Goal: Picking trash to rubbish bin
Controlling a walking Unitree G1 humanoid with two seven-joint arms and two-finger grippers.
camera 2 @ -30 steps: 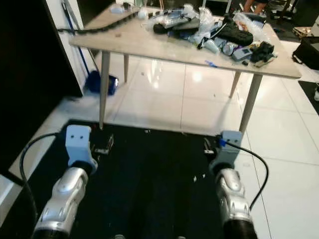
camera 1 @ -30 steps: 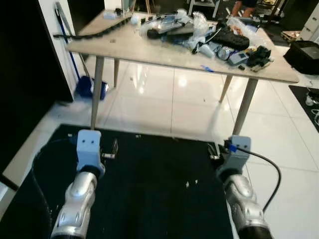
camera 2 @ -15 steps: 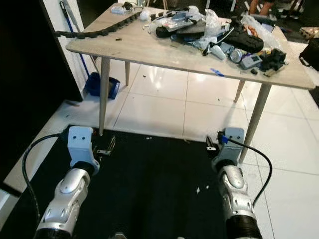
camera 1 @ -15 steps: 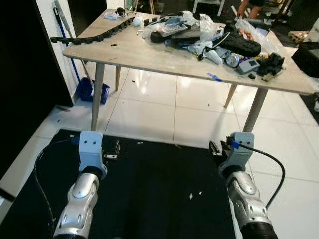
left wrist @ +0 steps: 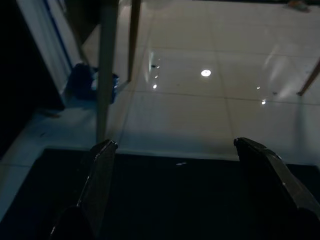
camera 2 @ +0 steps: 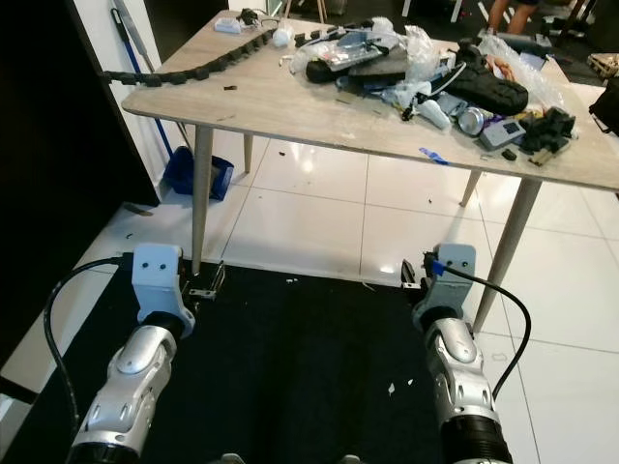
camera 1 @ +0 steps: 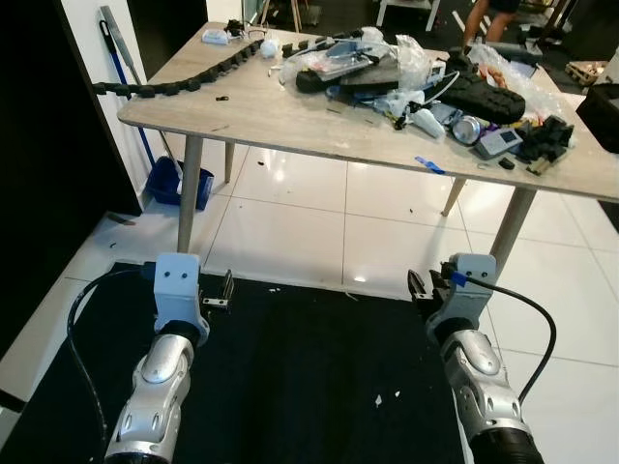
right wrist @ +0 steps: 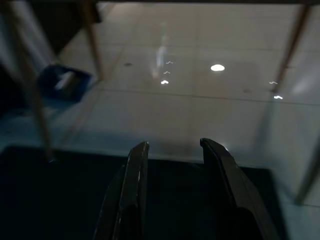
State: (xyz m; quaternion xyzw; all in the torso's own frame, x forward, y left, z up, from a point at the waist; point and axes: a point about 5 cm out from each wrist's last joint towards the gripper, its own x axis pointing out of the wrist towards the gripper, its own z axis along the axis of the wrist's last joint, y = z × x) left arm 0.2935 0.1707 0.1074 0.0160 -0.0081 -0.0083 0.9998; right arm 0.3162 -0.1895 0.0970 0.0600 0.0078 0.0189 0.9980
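Wooden table (camera 1: 290,121) with clutter, white tiled floor (camera 1: 290,217), black mat (camera 1: 290,387)

Ahead of and above both our grippers stands the wooden table (camera 1: 290,121), its top crowded at the far right with a heap of trash (camera 1: 416,72); a black cable chain (camera 1: 184,82) lies along its left edge. The left gripper (left wrist: 175,150), fingers wide apart, faces the near-left table leg (camera 1: 187,193). Beyond it, white tiled floor (camera 1: 319,208) lies bare under the table. Under both grippers spreads a black mat (camera 1: 300,387). Ahead of the right gripper (right wrist: 172,150) rises the near-right leg (camera 1: 510,227).
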